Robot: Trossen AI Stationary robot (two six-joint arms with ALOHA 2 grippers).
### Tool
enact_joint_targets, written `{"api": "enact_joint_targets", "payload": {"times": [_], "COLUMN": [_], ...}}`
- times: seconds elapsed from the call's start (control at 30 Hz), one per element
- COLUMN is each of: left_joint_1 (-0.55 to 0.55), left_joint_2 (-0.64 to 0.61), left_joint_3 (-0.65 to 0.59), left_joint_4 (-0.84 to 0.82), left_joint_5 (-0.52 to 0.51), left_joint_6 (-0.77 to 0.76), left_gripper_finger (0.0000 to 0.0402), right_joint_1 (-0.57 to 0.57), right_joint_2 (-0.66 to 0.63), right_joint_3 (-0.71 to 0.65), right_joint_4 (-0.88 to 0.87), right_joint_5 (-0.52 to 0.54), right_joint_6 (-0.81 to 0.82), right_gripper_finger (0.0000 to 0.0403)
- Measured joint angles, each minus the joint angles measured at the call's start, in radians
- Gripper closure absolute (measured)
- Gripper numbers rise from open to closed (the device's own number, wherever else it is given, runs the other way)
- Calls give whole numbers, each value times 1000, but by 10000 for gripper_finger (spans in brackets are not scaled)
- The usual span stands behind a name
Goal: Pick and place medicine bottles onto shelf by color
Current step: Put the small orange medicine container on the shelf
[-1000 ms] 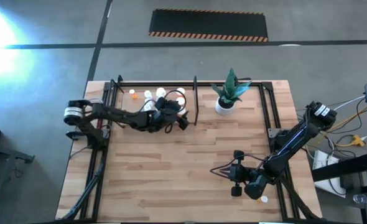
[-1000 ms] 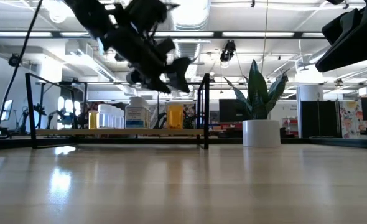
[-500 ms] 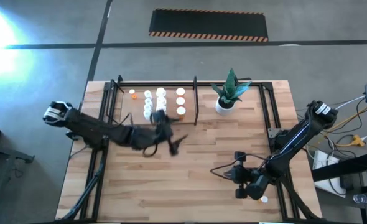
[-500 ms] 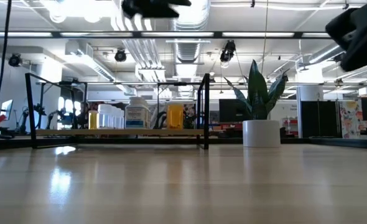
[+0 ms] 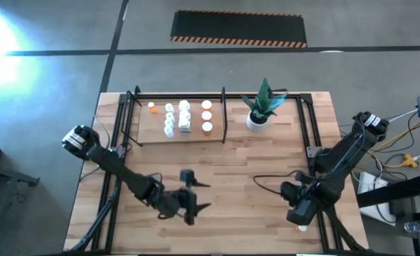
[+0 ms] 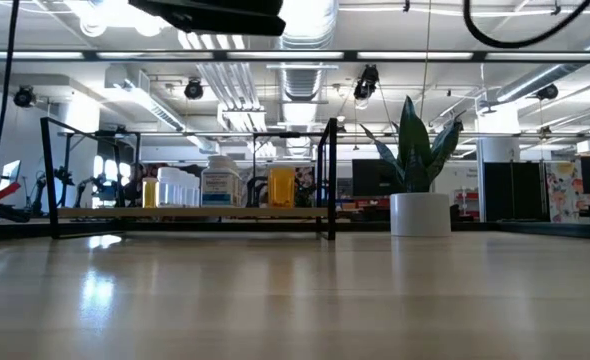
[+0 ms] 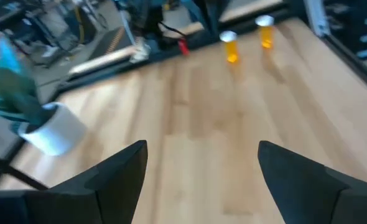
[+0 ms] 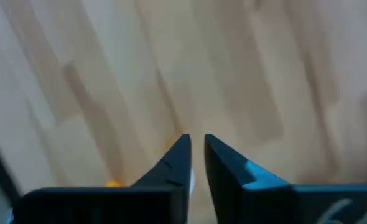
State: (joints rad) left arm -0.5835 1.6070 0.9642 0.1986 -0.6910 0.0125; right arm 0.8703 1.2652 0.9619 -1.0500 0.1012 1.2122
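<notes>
Medicine bottles: standing on shelf, far edge of surface, except two at near right. Left hand: near edge, fingers wide apart, empty. Right hand: near-right corner, fingers almost together, holding nothing visible.

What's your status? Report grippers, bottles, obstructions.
Left gripper open, empty, over front of table. Right gripper at right edge, by two stray bottles. Other bottles on shelf. Nothing blocking.

A light-wood table carries a black-framed shelf at its far left, holding a cluster of white and orange medicine bottles. Right of it stands a potted plant. Two more bottles, orange with white caps, stand at the near right edge.
</notes>
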Motion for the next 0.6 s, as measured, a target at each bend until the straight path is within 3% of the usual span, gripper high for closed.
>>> {"api": "enact_joint_targets", "payload": {"times": [0.13,0.37,0.6], "left_joint_1": [-29,-32,-31], "left_joint_2": [32,42,42], "left_joint_3": [-3,-7,-7], "left_joint_4": [3,2,2], "left_joint_5": [0,-8,-23], "left_joint_6": [-63,-111,-111], "left_gripper_finger": [114,114,114], "right_joint_1": [37,99,173], "right_joint_2": [-3,-8,54], "right_joint_3": [0,0,-23], "right_joint_4": [-7,-39,-13], "right_joint_5": [-73,-107,-101], "right_joint_6": [74,131,75], "right_gripper_finger": [309,201,160]}}
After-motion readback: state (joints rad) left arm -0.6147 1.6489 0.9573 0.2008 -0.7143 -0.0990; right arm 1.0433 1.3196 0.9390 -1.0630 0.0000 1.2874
